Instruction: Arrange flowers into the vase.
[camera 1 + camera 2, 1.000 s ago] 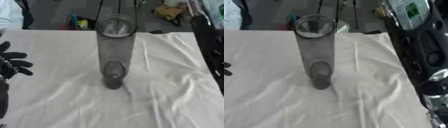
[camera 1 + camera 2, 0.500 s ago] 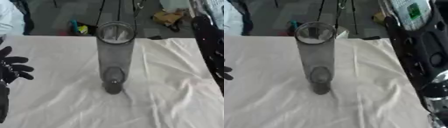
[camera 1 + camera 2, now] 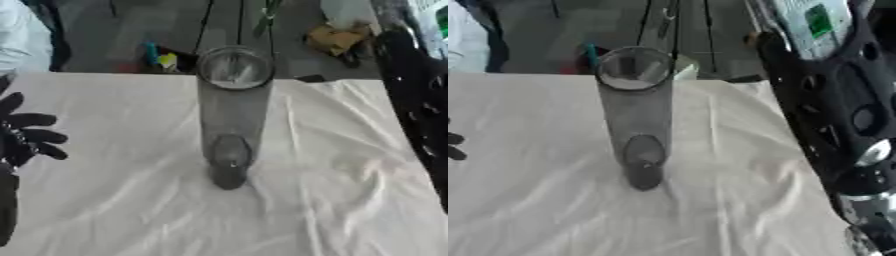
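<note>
Because tall, narrow and empty, the vase (image 3: 231,115) at the middle of the cloth-covered bench (image 3: 350,200) could tip on the wrinkled fabric if bumped by an arm. Left robot hand (image 3: 26,135) spread wide at the left edge, holding nothing; right robot forearm visible close up at the right side. No flowers visible. Versus a second ago: view tilted, vase unmoved.

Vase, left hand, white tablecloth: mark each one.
vase (image 3: 233,107), left eye view, on its glass wall below the rim.
left hand (image 3: 19,137), left eye view, on the palm.
white tablecloth (image 3: 341,200), left eye view, on bare cloth.
</note>
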`<state>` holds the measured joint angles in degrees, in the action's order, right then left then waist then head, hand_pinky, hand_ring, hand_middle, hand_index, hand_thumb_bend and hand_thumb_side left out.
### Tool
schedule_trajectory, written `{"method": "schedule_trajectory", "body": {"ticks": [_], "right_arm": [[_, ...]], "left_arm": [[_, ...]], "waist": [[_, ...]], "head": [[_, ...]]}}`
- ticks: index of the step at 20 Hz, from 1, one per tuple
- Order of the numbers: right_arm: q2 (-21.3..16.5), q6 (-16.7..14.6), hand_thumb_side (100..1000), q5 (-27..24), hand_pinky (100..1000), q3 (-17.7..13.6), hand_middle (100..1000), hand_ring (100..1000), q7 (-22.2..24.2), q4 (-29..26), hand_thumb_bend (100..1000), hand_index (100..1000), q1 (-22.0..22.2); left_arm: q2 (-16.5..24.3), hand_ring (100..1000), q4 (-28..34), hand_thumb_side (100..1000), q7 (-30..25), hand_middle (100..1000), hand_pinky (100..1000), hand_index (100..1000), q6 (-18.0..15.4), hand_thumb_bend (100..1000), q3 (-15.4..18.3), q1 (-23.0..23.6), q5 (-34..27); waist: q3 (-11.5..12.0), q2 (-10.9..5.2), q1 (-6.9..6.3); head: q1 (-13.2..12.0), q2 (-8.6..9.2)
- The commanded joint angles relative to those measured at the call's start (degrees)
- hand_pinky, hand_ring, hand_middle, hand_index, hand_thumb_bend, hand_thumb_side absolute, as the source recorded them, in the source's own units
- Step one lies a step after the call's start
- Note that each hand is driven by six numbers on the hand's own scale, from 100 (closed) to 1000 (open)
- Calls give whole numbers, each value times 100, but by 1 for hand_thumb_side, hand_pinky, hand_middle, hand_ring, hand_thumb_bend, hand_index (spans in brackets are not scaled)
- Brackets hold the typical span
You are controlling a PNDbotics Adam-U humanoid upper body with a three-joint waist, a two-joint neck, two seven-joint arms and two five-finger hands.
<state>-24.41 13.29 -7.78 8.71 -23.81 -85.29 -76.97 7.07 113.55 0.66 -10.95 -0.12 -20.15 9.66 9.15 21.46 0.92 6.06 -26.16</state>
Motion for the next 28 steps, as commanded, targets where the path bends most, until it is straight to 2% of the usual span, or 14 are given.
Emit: {"method": "schedule_trajectory", "body": {"ticks": [1, 3, 4, 5, 12, 20, 28], "right_arm": [[-25, 66, 705, -59, 100, 2, 100, 100, 2, -155, 100, 216, -134], [-4, 103, 705, -81, 100, 18, 100, 100, 23, -170, 100, 216, -115], [3, 113, 676, -77, 100, 25, 100, 100, 30, -180, 100, 216, -105], [13, 122, 706, -66, 100, 31, 100, 100, 34, -187, 100, 216, -95], [80, 164, 709, 42, 100, 65, 100, 100, 64, -178, 100, 216, -10], [-140, 112, 714, -80, 100, 103, 100, 100, 171, -344, 100, 217, 222], [-154, 67, 718, -29, 100, 115, 100, 100, 244, -319, 100, 217, 294]], "left_arm": [[109, 601, 104, 1000, -22, 658, 500, 929, 0, 100, -43, -57, -44], [106, 601, 104, 1000, -24, 658, 500, 929, 0, 100, -43, -66, -47], [104, 601, 104, 1000, -23, 658, 500, 929, -1, 100, -42, -71, -48], [102, 601, 104, 1000, -22, 658, 500, 929, 0, 100, -41, -74, -49], [80, 600, 104, 1000, -24, 658, 500, 929, 2, 100, -39, -87, -55], [59, 600, 104, 1000, -29, 658, 499, 929, -3, 100, -37, -99, -51], [39, 599, 104, 1000, -32, 657, 498, 929, -5, 100, -34, -111, -37]], "waist": [[13, -251, 91], [26, -249, 103], [33, -248, 107], [39, -247, 111], [65, -228, 126], [82, -163, 128], [99, -73, 139]], "head": [[-50, 7], [-68, -1], [-66, -3], [-63, -7], [-39, -27], [-26, -1], [-17, 20]]}}
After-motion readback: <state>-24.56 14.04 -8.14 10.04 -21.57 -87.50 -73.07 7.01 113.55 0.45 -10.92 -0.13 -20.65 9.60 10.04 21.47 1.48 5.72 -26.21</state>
